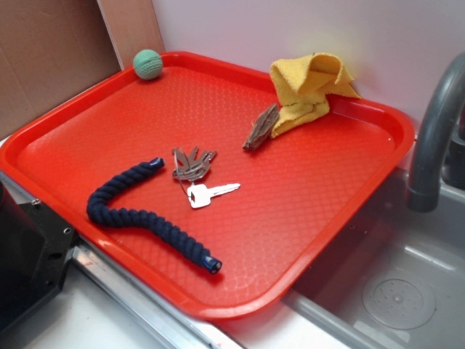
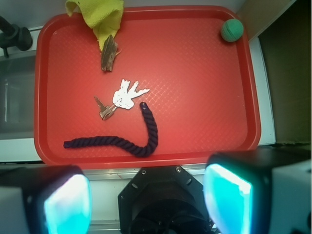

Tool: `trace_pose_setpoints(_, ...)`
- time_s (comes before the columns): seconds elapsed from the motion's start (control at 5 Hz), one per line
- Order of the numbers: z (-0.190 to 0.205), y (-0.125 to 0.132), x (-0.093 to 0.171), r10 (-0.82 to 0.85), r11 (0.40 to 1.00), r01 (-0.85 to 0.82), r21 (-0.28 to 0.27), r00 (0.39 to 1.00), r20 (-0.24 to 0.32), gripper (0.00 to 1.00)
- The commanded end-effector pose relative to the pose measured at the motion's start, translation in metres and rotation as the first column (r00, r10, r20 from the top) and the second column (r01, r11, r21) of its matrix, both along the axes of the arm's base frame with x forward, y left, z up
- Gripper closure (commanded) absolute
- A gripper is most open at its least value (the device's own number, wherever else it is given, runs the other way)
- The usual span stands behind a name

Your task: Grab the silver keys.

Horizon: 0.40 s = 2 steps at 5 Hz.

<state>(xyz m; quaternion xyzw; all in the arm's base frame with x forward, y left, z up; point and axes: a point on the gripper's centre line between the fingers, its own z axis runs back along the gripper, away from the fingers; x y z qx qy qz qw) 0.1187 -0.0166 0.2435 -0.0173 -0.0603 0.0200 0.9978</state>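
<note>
Bright even light; wrist-view keys (image 2: 127, 94) glare-whitened.

I'm looking at a pale, plain wall (image 1: 290, 29) behind the workspace, with a brown cardboard panel (image 1: 51, 58) and a wooden board (image 1: 134, 25) leaning in the corner. To one side sits a steel sink (image 1: 392, 283) — grey faucet (image 1: 436, 131) arching over it, round drain (image 1: 398, 298) visible. Light is even and bright.

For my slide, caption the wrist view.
Open gripper hovers above red tray holding silver keys, navy rope, green ball.
</note>
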Motion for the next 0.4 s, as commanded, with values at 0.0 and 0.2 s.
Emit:
trace_pose_setpoints(0.0, 0.000, 0.000, 0.000, 0.000, 1.000, 0.000, 0.000, 1.000, 0.000, 0.00)
trace_pose_setpoints(0.2, -0.050, -0.016, 0.032, 0.247, 0.968, -0.250, 0.038, 0.967, 0.070, 0.00)
